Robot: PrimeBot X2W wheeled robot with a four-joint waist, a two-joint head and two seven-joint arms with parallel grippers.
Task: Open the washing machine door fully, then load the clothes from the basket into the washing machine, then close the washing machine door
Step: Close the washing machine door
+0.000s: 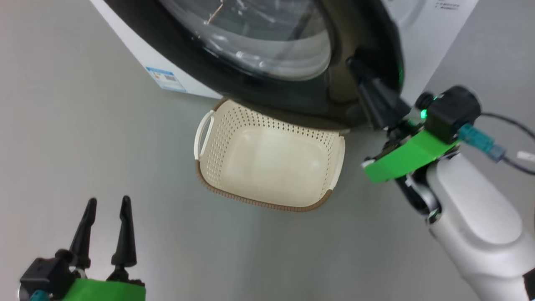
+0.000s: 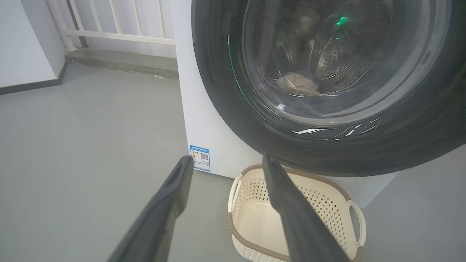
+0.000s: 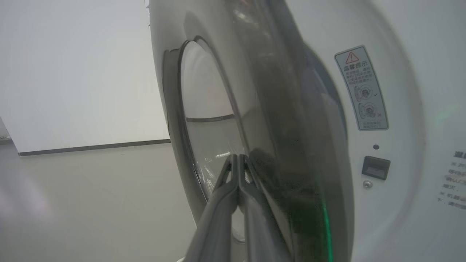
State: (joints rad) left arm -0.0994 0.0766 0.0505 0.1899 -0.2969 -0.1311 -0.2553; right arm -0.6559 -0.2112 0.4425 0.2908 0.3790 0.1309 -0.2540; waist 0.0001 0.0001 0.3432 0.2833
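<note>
2 hands showing: right hand (image 3: 238, 157) is sitting fully closed, fingers pressed together and gripping nothing, tips lying against the glossy black rim of the washing machine door (image 3: 276, 109) just beside the glass (image 3: 207, 109). Left hand (image 1: 108, 200) is hanging wide open and empty over the floor (image 1: 83, 125), well apart from everything. Basket (image 1: 250, 121) is sitting empty on the floor right under the door's lower rim, just in front of the washing machine (image 1: 142, 50). Clothes (image 2: 300, 83) are lying inside the drum (image 2: 335, 62), showing as a tan lump through the glass in the left wrist view. Door is standing ajar: right wrist view is showing a gap between its edge and the white front panel (image 3: 411, 109), latch slot (image 3: 375, 167) uncovered. So I'm reading this as the last step, closing the door, with loading done. Doing it well: pushing with the closed fingertips out near the free edge for leverage, not on the bulging glass; keeping the push square to the door face and following its arc so the tips aren't skating on that slick rim; keeping fingers off the gap side so nothing is getting pinched; pressing through until the latch is seating, then backing off.
</note>
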